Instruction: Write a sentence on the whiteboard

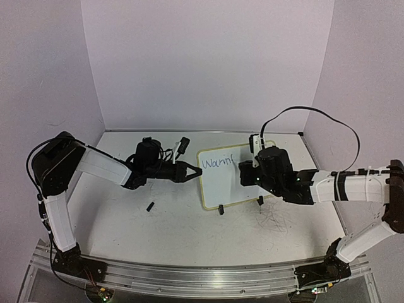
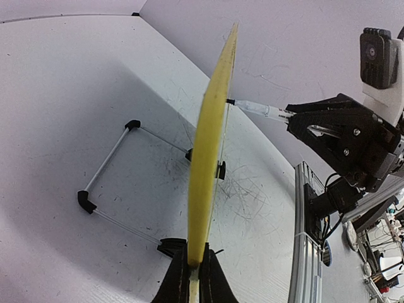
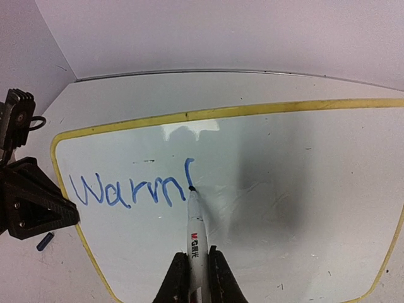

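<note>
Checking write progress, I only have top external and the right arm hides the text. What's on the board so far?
Observer: The right wrist view shows the sentence on the whiteboard reading "Warm" in blue, plus one tall stroke just begun.
Operator: Tip on the surface?
Observer: It looks so. The marker, clamped in the right gripper, has its tip at the foot of that stroke.
Operator: Is the left arm gripping the board or just beside it?
Observer: Gripping. In the left wrist view the left gripper is shut on the yellow frame edge.

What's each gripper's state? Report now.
Left gripper: shut on the whiteboard edge.
Right gripper: shut on the marker, tip touching the whiteboard.
</note>
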### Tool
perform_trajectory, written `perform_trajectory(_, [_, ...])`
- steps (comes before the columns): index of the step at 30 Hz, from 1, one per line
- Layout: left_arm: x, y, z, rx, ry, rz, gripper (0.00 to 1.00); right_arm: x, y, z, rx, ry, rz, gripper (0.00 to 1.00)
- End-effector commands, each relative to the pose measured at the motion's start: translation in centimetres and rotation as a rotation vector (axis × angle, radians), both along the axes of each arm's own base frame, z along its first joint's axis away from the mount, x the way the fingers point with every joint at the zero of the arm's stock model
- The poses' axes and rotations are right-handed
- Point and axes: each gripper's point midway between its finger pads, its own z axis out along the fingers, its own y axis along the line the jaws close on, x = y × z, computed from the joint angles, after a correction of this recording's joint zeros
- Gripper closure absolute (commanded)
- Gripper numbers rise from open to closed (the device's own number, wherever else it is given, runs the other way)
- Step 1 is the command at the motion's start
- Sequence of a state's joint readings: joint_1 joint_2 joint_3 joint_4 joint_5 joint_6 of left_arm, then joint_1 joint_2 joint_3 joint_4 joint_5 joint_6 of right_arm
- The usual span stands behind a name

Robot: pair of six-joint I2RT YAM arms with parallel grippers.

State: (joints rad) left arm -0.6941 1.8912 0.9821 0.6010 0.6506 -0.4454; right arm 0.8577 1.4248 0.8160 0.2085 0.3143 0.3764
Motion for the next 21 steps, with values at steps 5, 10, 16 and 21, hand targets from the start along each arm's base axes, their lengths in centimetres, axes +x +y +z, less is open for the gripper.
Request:
perform_trajectory(5, [-0.9, -0.6, 1.6, -0.011, -0.005, -0.034, 1.00, -0.6, -0.9, -0.6, 0.005, 0.023, -0.017, 1.00])
perform_trajectory(10, [-0.9, -0.6, 1.6, -0.011, -0.005, -0.034, 1.00, -0.7, -1.3, -0.8, -0.001, 0.024, -0.027, 1.00])
perform_trajectory(16, [-0.9, -0.6, 1.7, -0.013, -0.006, -0.034, 1.00, -0.5, -2.0, 0.3, 0.002, -0.004, -0.064, 1.00])
perform_trajectory(21, [-0.9, -0.6, 1.7, -0.012, -0.005, -0.034, 1.00, -0.9, -0.8, 3.0, 0.066, -0.068, 0.022, 1.00])
